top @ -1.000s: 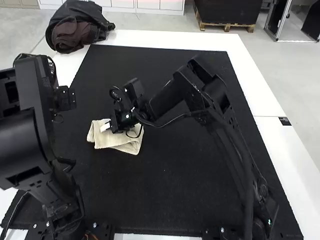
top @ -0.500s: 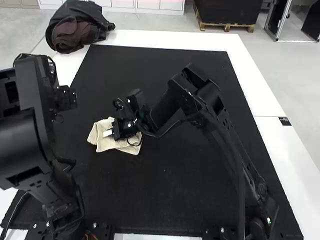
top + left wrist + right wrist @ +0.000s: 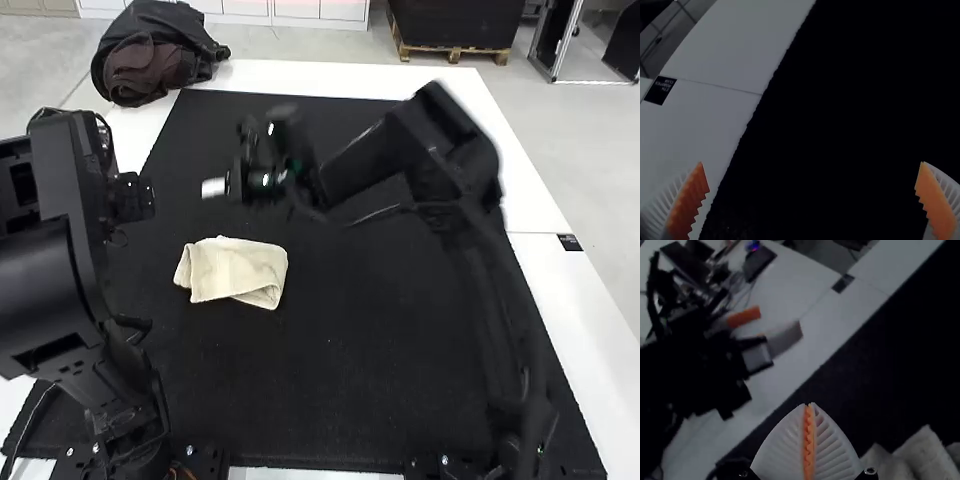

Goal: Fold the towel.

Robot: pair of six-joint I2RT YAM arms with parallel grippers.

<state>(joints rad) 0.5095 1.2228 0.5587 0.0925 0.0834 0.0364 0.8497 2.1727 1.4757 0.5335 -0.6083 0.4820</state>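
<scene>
Newly freed: towel [image 3: 235,270], one, folded into a small pad on black mat [image 3: 350,380]; right claw [image 3: 810,405], closed, empty, now risen off it; left claw [image 3: 811,162], wide open, empty; folding seemingly near done, perhaps one straightening left

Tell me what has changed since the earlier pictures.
The right gripper, with white ribbed fingers, has moved off the folded cream cloth towel, toward the far side of the black mat. Whether it had gripped the cloth is unclear. The towel and black left arm stayed in place.
</scene>
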